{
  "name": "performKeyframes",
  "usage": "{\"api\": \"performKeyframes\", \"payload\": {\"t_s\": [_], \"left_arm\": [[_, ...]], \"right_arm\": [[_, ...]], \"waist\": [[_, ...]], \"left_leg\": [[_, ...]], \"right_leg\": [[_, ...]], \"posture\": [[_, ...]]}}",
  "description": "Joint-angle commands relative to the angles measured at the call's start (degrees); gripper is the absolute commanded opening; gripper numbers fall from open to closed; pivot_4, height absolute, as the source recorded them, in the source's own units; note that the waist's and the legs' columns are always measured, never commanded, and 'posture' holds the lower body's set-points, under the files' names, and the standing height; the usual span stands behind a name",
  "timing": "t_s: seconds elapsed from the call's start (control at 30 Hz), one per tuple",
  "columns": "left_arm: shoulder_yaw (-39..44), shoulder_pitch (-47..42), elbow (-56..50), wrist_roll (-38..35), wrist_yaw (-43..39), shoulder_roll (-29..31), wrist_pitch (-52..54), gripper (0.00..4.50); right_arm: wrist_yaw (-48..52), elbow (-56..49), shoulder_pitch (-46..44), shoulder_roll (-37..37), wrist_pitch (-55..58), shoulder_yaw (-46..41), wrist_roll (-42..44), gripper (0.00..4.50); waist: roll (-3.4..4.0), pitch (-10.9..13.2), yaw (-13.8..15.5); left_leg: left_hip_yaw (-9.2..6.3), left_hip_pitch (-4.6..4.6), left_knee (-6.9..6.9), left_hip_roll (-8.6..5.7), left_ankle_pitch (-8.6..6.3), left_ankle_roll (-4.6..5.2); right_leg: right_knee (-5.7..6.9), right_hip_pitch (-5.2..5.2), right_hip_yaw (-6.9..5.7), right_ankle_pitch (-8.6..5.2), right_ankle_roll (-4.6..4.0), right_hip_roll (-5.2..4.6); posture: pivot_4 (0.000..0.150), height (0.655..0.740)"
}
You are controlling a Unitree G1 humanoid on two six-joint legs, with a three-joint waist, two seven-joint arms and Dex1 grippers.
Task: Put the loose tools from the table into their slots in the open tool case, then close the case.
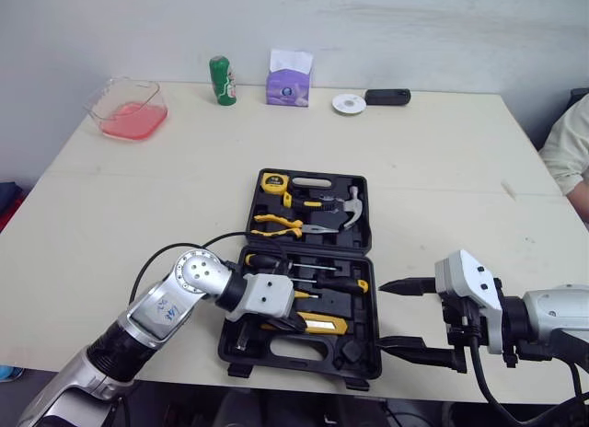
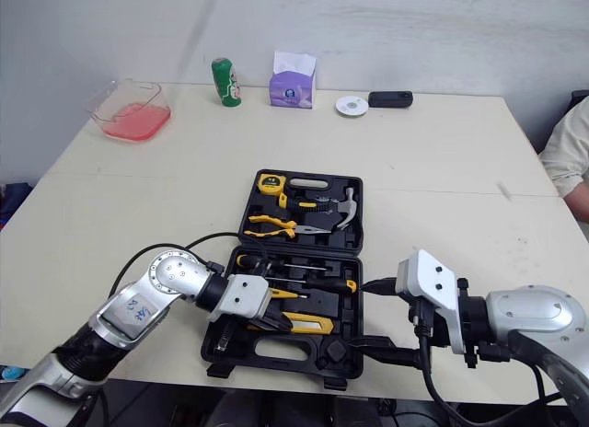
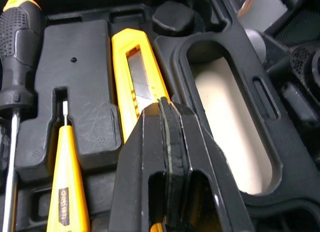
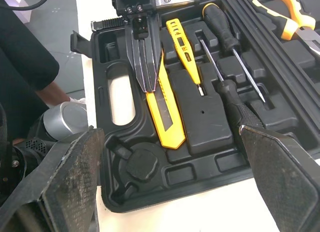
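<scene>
- The tool case [image 1: 309, 195] is lying open and flat on the table [image 1: 442, 169], in the lower centre of the left eye view.
- Its upper half is holding a yellow tape measure [image 1: 273, 180], yellow-handled pliers [image 1: 276, 226] and a hammer [image 1: 350, 209], each sitting in a recess.
- Its lower half is holding two black-handled screwdrivers [image 4: 227, 34], a yellow tester pen [image 4: 182, 44] and a yellow utility knife [image 4: 167, 112], lying side by side in their slots.
- The left gripper [image 4: 148, 82] is reaching into the lower half from the lower left of the frame. Its fingers are pressed together, with nothing visible between them, and the tips are sitting over the utility knife; whether they are touching it cannot be told.
- The right gripper [image 1: 405, 318] is hovering at the lower right of the frame, just beside the case's right edge. Its fingers are spread wide and are gripping nothing.
- A pink tray [image 1: 129, 109], a green can [image 1: 221, 81], a purple tissue box [image 1: 289, 79], a white disc [image 1: 349, 103] and a black device [image 1: 387, 97] are standing along the table's upper edge, well apart from the case.
- A person's sleeve [image 1: 566, 142] is showing at the right edge of the frame.
</scene>
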Motion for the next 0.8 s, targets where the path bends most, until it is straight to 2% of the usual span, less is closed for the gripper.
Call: {"api": "performKeyframes", "payload": {"t_s": [0.03,0.1,0.17,0.27,0.37,0.4,0.5,0.63,0.8], "left_arm": [[3.7,2.5,-0.2,-6.5,-2.2,0.5,5.6,0.32],[14.0,3.0,-4.4,-19.8,-1.0,1.1,15.1,0.85],[23.3,4.7,-6.8,-27.8,1.9,2.6,21.7,1.62],[31.6,7.4,-7.4,-32.1,6.5,4.2,26.7,2.95],[42.7,12.3,-2.8,-30.6,12.2,5.9,26.7,4.27],[44.8,13.8,-1.4,-28.9,13.4,6.4,25.4,4.43],[49.6,18.9,6.0,-21.2,16.3,8.8,17.4,4.43],[54.7,21.5,15.9,-21.4,12.8,12.0,15.1,4.43],[56.1,19.5,26.5,-17.5,16.7,12.5,10.6,4.43]], "right_arm": [[-0.6,0.1,1.0,0.6,-1.2,-1.7,-0.4,4.50],[-3.2,2.7,2.5,3.0,-1.2,-5.5,-0.7,4.50],[-3.5,5.3,5.9,4.7,-0.4,-11.3,-0.2,4.50],[-2.3,8.6,10.8,6.4,-2.1,-17.2,-2.3,4.50],[-0.7,15.6,17.8,8.2,-5.8,-25.5,-7.6,4.50],[0.2,17.6,19.6,8.5,-7.4,-27.5,-9.1,4.50],[2.5,24.8,24.3,9.2,-11.9,-33.6,-12.9,4.50],[4.8,34.8,27.8,9.0,-18.0,-38.8,-17.4,4.50],[4.7,44.6,24.7,6.9,-22.3,-40.0,-19.5,4.50]], "waist": [[0.00,0.0,0.0],[-0.03,0.0,0.0],[-0.05,0.1,0.1],[0.01,0.1,0.2],[0.04,0.1,0.2],[-0.02,0.2,0.2],[-0.05,0.2,0.2],[-0.05,0.2,0.1],[0.02,0.2,0.0]], "left_leg": [[-0.01,-0.06,0.00,0.01,0.00,0.00],[-0.04,-0.32,0.11,0.00,0.02,-0.03],[-0.07,-0.73,0.33,0.00,0.04,-0.06],[-0.18,-1.07,0.55,-0.05,0.04,-0.06],[-0.17,-0.87,0.57,-0.10,0.03,-0.02],[-0.17,-0.76,0.54,-0.10,0.02,-0.01],[-0.10,-0.61,0.42,-0.13,0.01,0.00],[0.10,-0.31,-0.04,-0.08,0.00,-0.03],[0.09,-0.31,-0.10,-0.04,-0.04,-0.09]], "right_leg": [[0.02,-0.11,-0.03,-0.01,-0.01,0.00],[0.19,-0.68,-0.07,-0.01,-0.01,0.00],[0.43,-1.03,-0.10,-0.01,0.00,-0.01],[0.53,-1.27,-0.21,-0.01,0.01,-0.08],[0.44,-0.96,-0.21,0.03,0.08,-0.12],[0.41,-0.88,-0.21,0.02,0.07,-0.11],[0.37,-0.86,-0.14,0.02,0.05,-0.12],[0.16,-0.79,-0.02,-0.06,-0.11,-0.10],[0.04,-0.80,0.03,-0.05,-0.17,-0.21]], "posture": [[0.150,0.7244],[0.150,0.7244],[0.150,0.7244],[0.150,0.7244],[0.150,0.7244],[0.150,0.7244],[0.150,0.7244],[0.150,0.7244],[0.150,0.7244]]}}
